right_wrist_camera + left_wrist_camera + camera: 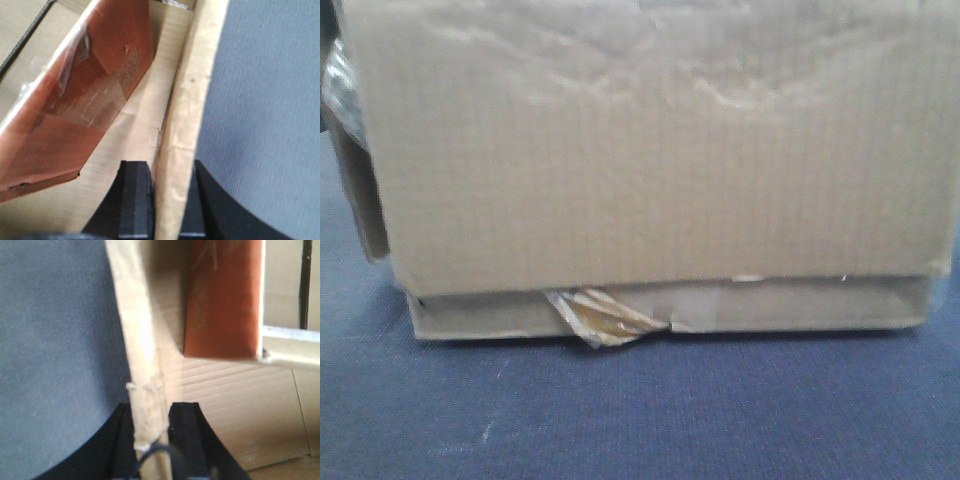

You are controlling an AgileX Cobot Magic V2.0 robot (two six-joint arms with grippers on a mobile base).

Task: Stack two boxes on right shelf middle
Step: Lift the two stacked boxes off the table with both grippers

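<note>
While the left gripper (152, 412) is pinched onto a cardboard wall (137, 340) of the large box (650, 150), one black finger sits outside it and one inside, both pressed against the board. Beyond its outer finger there is only the blue-grey surface (620, 420). Beyond its inner finger, inside the box, a reddish-brown panel (222, 300) hangs close ahead, with a pale bar (290, 347) just past it. From the front, between the two hands, the large box shows a dented, creased face and rests squarely on the blue-grey surface. Torn tape (605, 318) curls out of the large box's lower front. Over on the other side, the right gripper (167, 165) is likewise clamped on the opposite wall (187, 100), fingers tight on either face. Inward of this hand the same reddish-brown panel leans at a slant, patched with clear tape (100, 95), crowding the space near the inner finger; outward of it lies blue-grey surface.
</note>
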